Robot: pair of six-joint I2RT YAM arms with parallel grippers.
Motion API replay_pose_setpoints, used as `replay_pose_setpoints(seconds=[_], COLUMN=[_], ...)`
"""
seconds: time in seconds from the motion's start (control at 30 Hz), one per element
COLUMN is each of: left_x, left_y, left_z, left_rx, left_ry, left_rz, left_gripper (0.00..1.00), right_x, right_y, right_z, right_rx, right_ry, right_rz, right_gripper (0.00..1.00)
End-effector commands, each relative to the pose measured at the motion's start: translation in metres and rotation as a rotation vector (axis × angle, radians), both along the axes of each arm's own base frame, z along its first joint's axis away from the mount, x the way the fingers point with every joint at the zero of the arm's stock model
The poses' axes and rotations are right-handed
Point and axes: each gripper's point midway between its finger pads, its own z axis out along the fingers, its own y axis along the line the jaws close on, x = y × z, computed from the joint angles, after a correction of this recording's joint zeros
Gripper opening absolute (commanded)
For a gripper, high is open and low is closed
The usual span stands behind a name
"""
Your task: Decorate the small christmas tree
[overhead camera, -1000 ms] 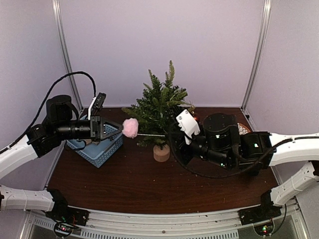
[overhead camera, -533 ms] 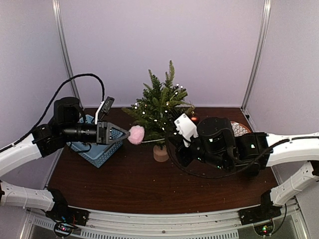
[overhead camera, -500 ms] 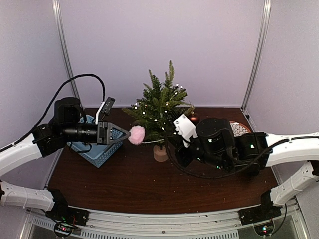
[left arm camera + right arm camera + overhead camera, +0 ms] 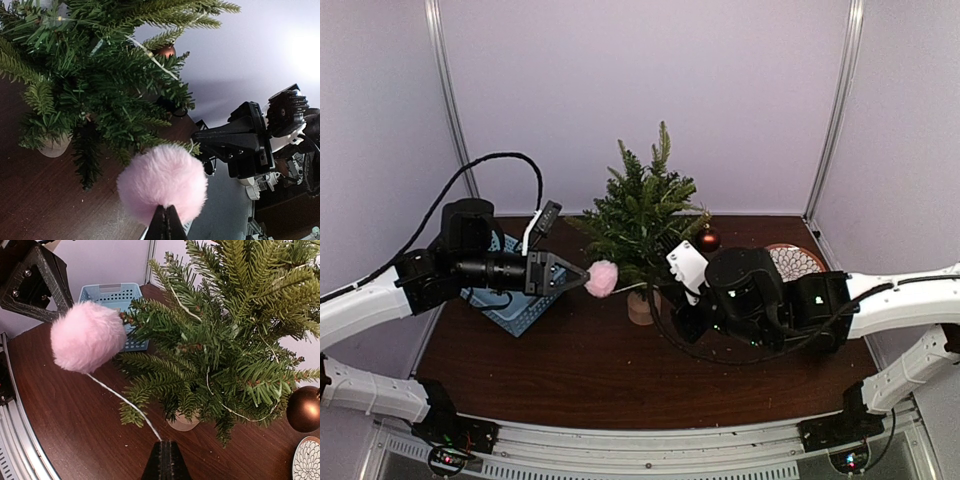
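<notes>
The left gripper point(image 4: 582, 277), jaws clamped on a fluffy pink pom-pom point(image 4: 602, 279), and the right gripper point(image 4: 164, 455), pinching its thin white string point(image 4: 122, 402), stretch the ornament taut beside the small dark-green christmas tree point(image 4: 642, 215), near the middle of the brown wooden table point(image 4: 570, 370), likely to loop a branch

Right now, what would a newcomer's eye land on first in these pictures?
The fluffy pink pompom, pinched by the left gripper just left of the small christmas tree. Its white string runs to the shut right gripper. A brown bauble hangs on the right side of the tree.
</notes>
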Motion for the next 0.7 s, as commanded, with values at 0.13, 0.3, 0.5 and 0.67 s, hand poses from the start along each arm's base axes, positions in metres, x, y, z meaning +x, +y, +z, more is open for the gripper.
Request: replay_pose_setpoints(seconds=[0.13, 0.3, 0.5, 0.67], left_x=[0.005, 0.008, 0.010, 0.011], left_y=[-0.010, -0.011, -0.013, -0.013], left_z=[0.026, 0.026, 0.025, 0.023], left_rx=[-0.050, -0.040, -0.037, -0.030], left_ry=[-0.086, -0.094, -0.092, -0.089], left_rz=[-0.013, -0.006, -0.003, 0.000], left_gripper=[0.00, 0.00, 0.00, 0.00], right_x=[0.004, 0.002, -0.005, -0.007], right_y=[-0.001, -0.001, 0.011, 0.020], right_z=[-0.022, -0.022, -0.015, -0.009], right_rx=[-0.032, -0.021, -0.007, -0.023], right_ry=[0.019, 0.021, 0.011, 0.000], right_rz=[-0.030, -0.015, 0.055, 0.088], right_gripper=[0.00, 0.00, 0.00, 0.00])
